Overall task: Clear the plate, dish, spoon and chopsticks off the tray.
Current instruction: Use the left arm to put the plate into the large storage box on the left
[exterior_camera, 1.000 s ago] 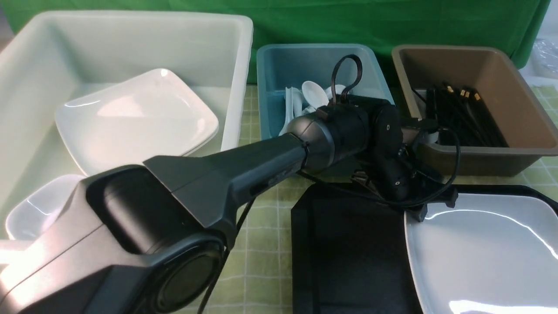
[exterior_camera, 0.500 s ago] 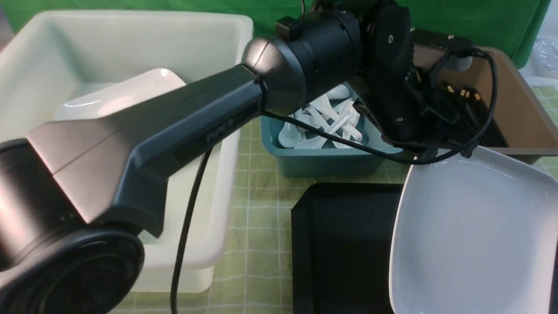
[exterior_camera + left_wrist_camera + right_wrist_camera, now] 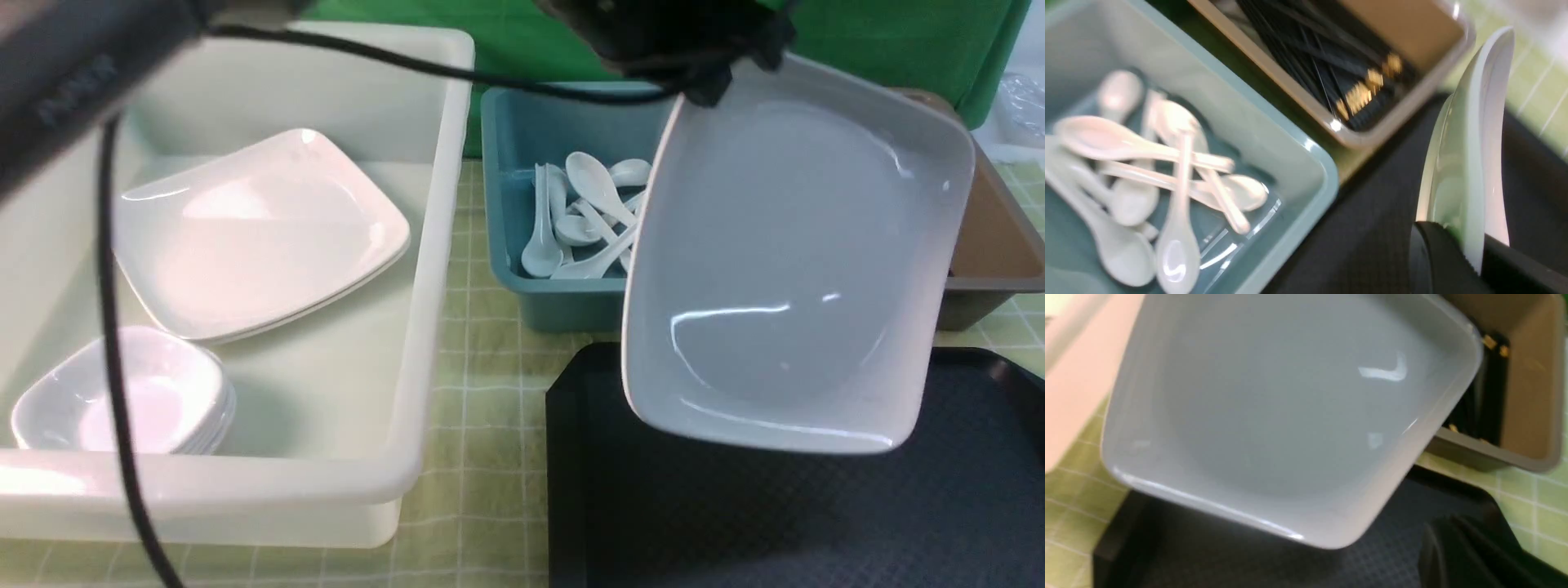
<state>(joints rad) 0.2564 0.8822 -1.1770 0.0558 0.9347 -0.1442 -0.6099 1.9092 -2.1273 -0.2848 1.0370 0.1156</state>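
Right now your left claw (image 3: 1474, 263) is clamped tight on the rim of the plate (image 3: 784, 261), with one finger on each face of it. The plate hangs clear in the air, tilted steeply with its hollow side facing you. It is above the far part of the tray (image 3: 653, 506) and in front of the teal bin (image 3: 522, 122) and the brown tub (image 3: 992, 245).

Your right claw (image 3: 1457, 551) is closed with nothing seen in it. It shows only as a blurred dark shape over the tray.

White spoons (image 3: 588, 212) lie heaped in the teal bin, and black chopsticks (image 3: 1331, 61) lie in the brown tub. On the left, the white tub (image 3: 441, 245) holds stacked white plates (image 3: 261, 237) at its far end and small dishes (image 3: 122, 400) at its near end. A green checked cloth covers the worktop (image 3: 482, 408).
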